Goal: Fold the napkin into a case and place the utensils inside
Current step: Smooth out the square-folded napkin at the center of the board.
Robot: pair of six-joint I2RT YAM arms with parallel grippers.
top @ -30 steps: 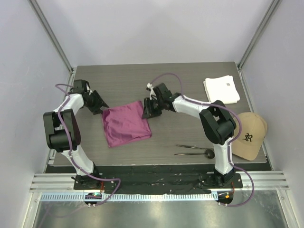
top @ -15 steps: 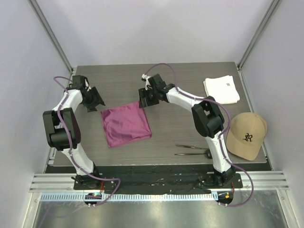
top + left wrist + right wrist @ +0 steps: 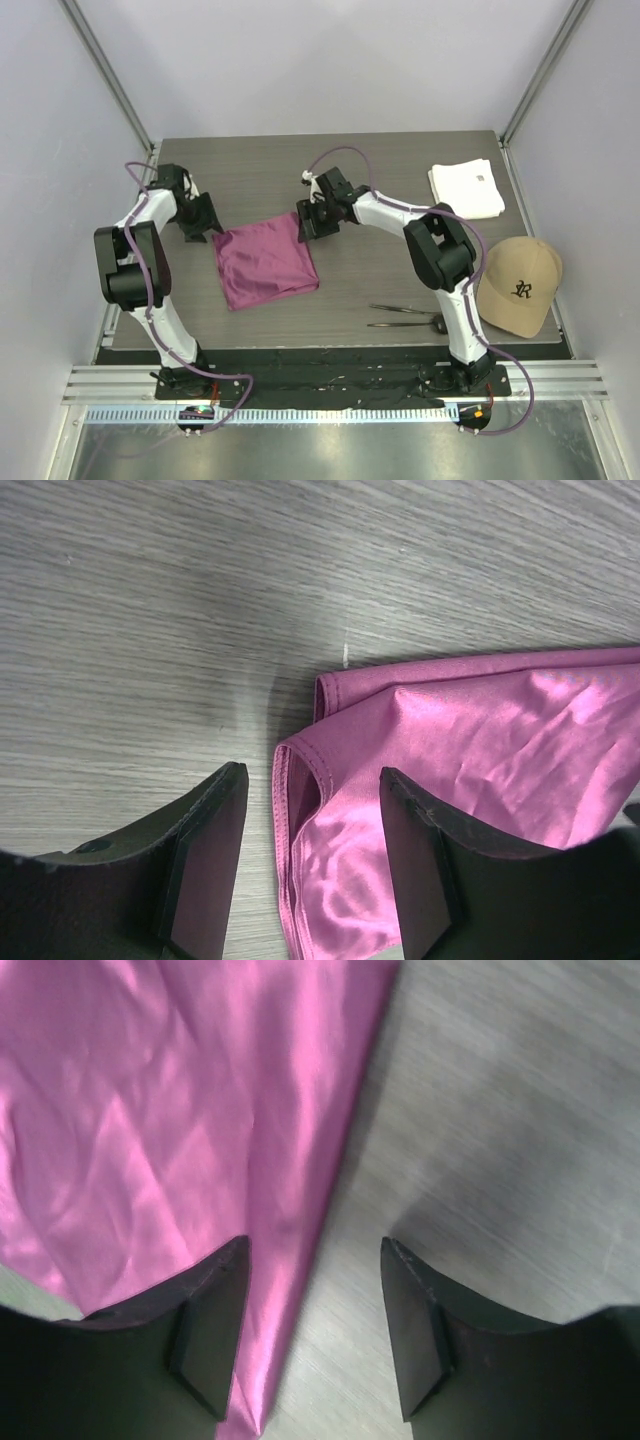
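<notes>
On the left half of the dark wood-grain bench (image 3: 400,270), the thin magenta-purple cloth napkin (image 3: 265,262) is seen lying flat and doubled over at least once, a broad panel judged not yet narrowed into a case. The left tool (image 3: 312,810) and right tool (image 3: 315,1290) are held apart and empty at its far corners. The two thin dark metal utensils (image 3: 405,316) are found near the front edge, well apart from the cloth.

Tabletop (image 3: 400,270) between napkin (image 3: 265,262) and utensils (image 3: 405,315) seems passable; cap (image 3: 520,285) crowds right.
</notes>
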